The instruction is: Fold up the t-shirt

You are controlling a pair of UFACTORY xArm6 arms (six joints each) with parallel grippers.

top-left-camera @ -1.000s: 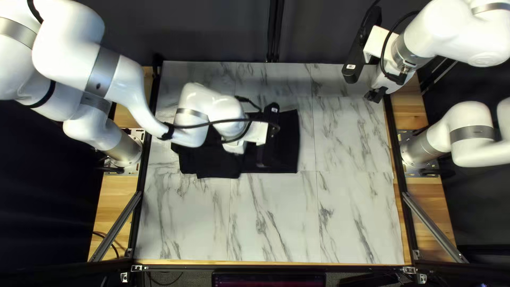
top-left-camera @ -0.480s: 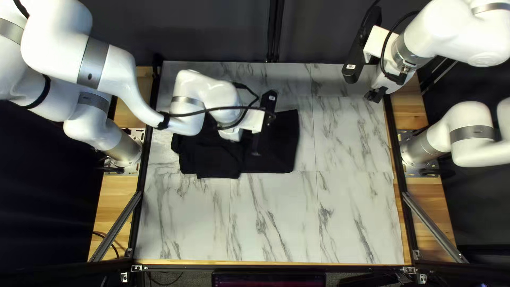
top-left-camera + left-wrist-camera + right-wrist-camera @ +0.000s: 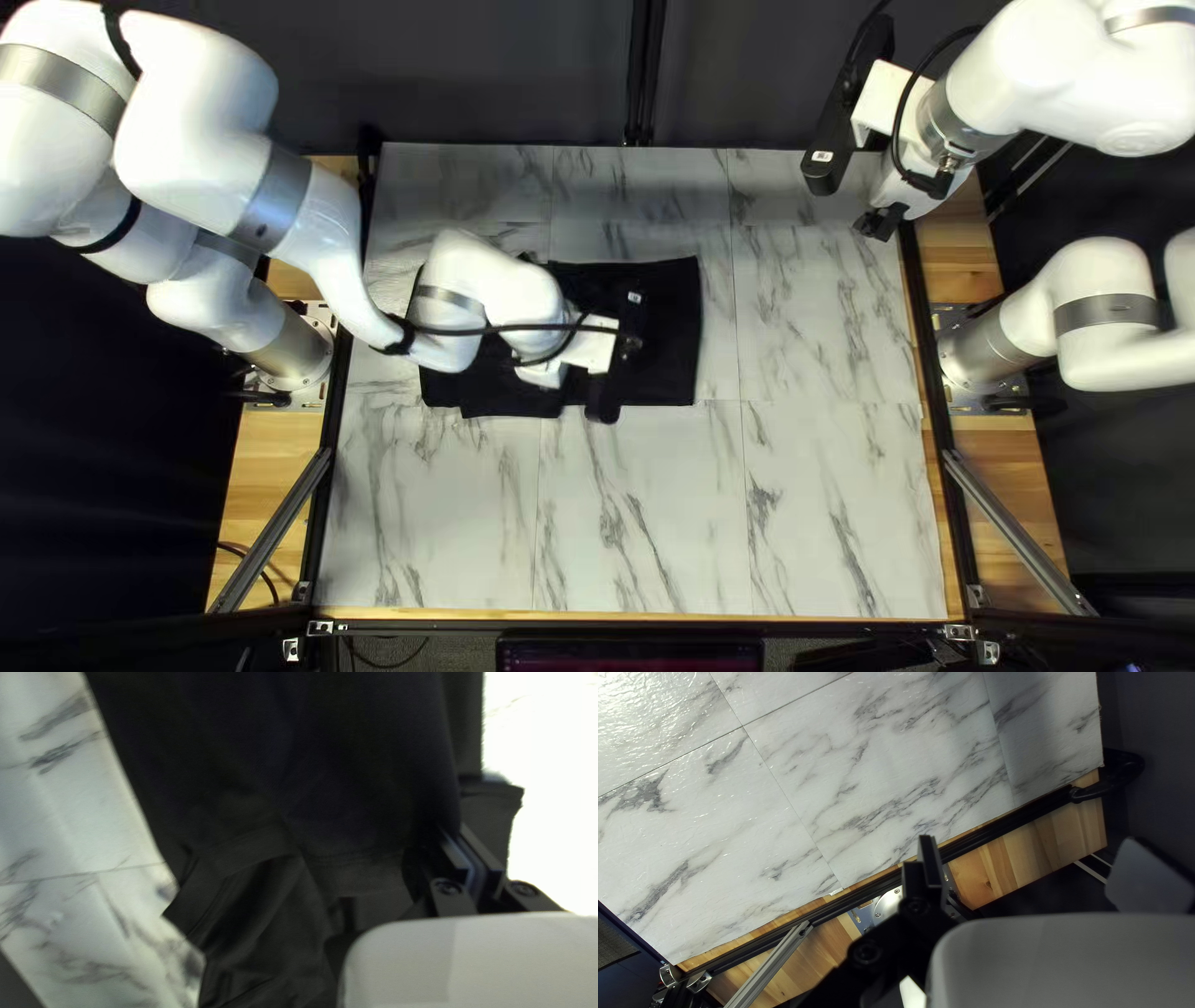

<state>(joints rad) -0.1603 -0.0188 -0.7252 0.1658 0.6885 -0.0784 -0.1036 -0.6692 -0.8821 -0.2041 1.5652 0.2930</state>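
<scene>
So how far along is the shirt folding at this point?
Done: the shirt already lies as a compact folded rectangle, though one end looks bunched. In hand: the left pincer is down at its near edge; grip unclear. Left: perhaps a final fold or tidy. The right pincer hangs open, aside.

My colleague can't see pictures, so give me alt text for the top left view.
A black t-shirt lies partly folded on a marble table, the left arm bent low over it, its tool at the shirt's near edge. The right tool hangs over the far right corner.
</scene>
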